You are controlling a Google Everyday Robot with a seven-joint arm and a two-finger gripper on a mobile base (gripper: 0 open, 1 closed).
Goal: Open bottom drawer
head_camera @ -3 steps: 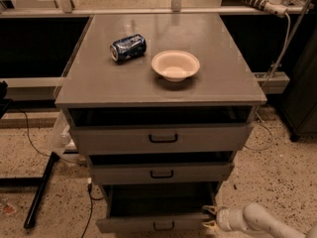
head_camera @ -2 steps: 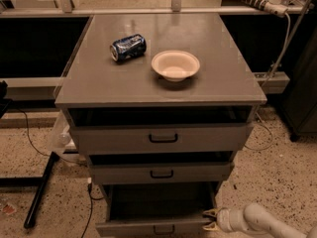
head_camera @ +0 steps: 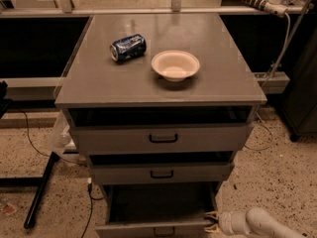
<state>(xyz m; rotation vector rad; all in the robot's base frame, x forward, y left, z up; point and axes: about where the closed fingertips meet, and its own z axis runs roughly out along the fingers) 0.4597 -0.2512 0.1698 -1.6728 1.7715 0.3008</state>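
Cabinet (head_camera: 104,86): grey, three drawers, each front narrower than the one above; all three stand pulled out to some degree.

The drawer (head_camera: 130,228): lowest of the three, narrowest front, small black bar handle (head_camera: 163,231) partly cut off by the bottom edge of the view; pulled out further than the other two, dark interior visible from above; front panel sits at the very bottom of the view.

Gripper (head_camera: 214,221): low at bottom right, at the right end of the drawer's front panel, yellowish tips right against the panel's corner; whether it grips the panel or merely rests beside it cannot be told; pale arm (head_camera: 260,224) runs off to the lower right.

Top drawer (head_camera: 124,140) and middle drawer (head_camera: 124,175): each slightly open, a dark gap above each front.

On the cabinet top: blue can (head_camera: 128,46) lying on its side, back left; pale bowl (head_camera: 175,65) upright, just right of the can, not touching it.

Floor: speckled; black bar (head_camera: 39,190) lying left of the cabinet.
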